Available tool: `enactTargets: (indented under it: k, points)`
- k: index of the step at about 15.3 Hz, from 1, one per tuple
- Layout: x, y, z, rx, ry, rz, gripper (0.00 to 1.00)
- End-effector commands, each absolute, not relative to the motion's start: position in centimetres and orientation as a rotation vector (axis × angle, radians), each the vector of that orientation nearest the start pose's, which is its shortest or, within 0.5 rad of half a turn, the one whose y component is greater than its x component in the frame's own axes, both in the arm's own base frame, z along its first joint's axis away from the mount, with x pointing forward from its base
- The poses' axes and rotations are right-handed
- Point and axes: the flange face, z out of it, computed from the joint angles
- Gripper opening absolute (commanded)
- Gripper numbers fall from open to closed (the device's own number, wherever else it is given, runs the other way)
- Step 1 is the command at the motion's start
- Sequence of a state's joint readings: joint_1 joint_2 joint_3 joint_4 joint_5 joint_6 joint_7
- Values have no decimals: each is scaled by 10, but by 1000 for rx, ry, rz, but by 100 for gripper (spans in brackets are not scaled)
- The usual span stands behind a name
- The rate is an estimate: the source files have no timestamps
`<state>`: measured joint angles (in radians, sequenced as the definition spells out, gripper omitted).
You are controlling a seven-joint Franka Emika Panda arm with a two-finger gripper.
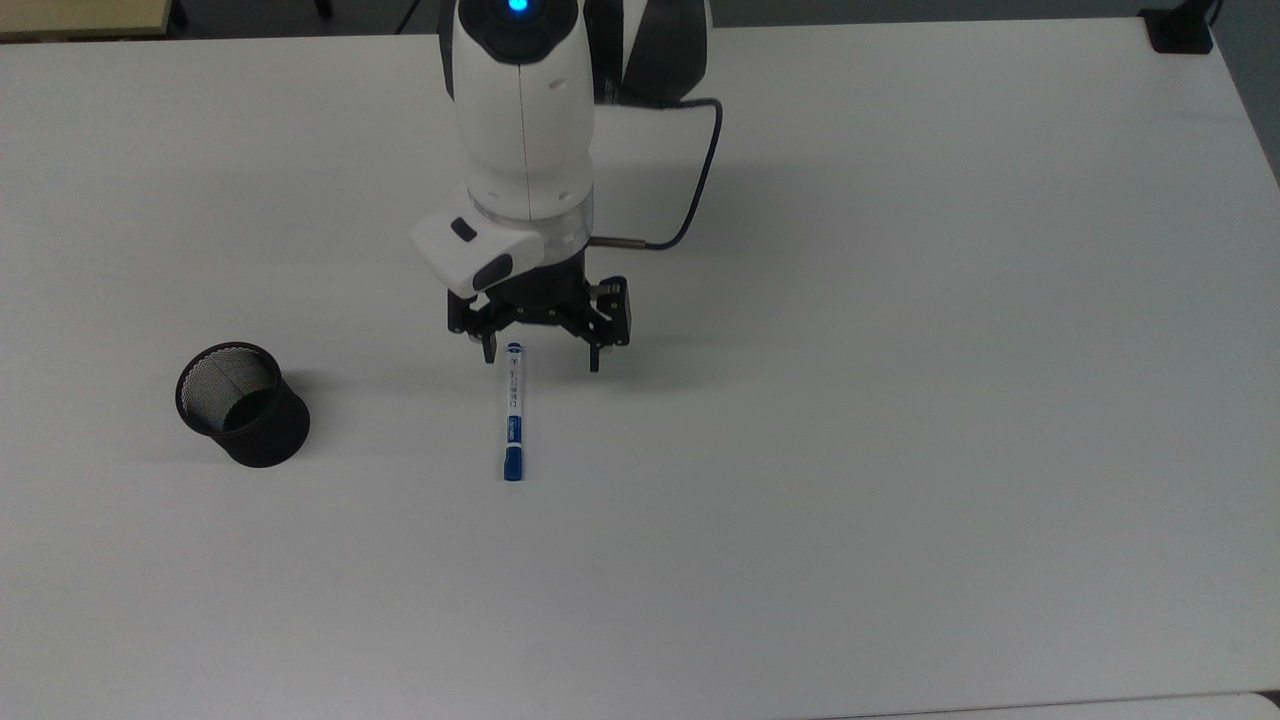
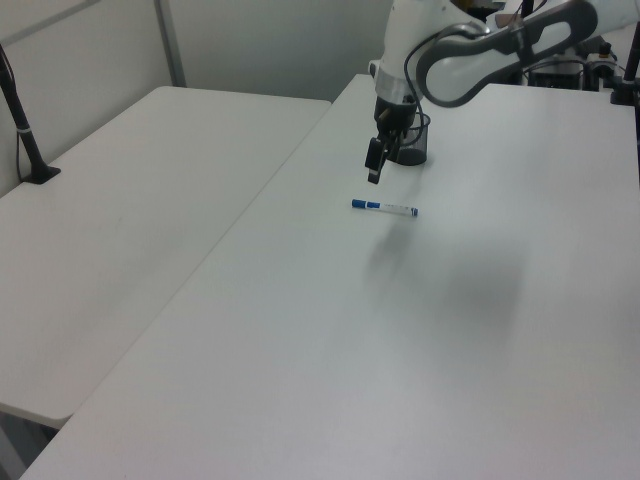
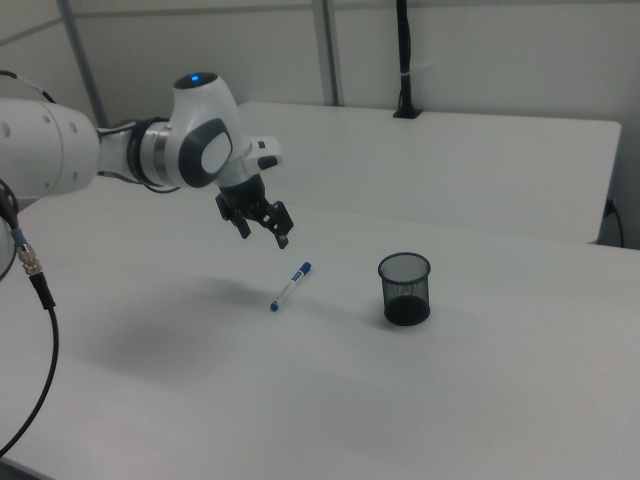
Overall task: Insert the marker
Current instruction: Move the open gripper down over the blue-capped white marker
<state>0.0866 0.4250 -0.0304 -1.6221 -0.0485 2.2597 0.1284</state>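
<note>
The white Franka arm (image 1: 522,110) reaches out from the top view's upper edge, a blue light glowing on its joint, wrist angled downward. Its black gripper (image 1: 541,365) (image 3: 264,235) (image 2: 373,166) hangs in the air, fingers (image 1: 595,357) spread wide apart and pointing down, holding nothing.

Glossy white rounded arm shell (image 1: 520,110) w/ grey joint sections, blue indicator light on top, thin dark cable (image 1: 700,190) at side, black two-finger gripper (image 1: 541,358).
</note>
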Motion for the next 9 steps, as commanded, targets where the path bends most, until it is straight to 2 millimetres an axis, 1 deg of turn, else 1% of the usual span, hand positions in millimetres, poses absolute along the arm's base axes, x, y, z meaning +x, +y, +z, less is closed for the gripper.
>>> enactTargets:
  k: [1,2,4,6,7,9]
  points:
    - [708,27,373,-3172,48,-445,100]
    - [711,23,365,-3173,50,-462,96]
    - [716,22,348,-3173,35,-507,92]
    - [720,23,337,-3172,12,-558,79]
    - [722,23,331,-3173,6,-563,77]
    - [722,24,321,-3175,0,-561,77]
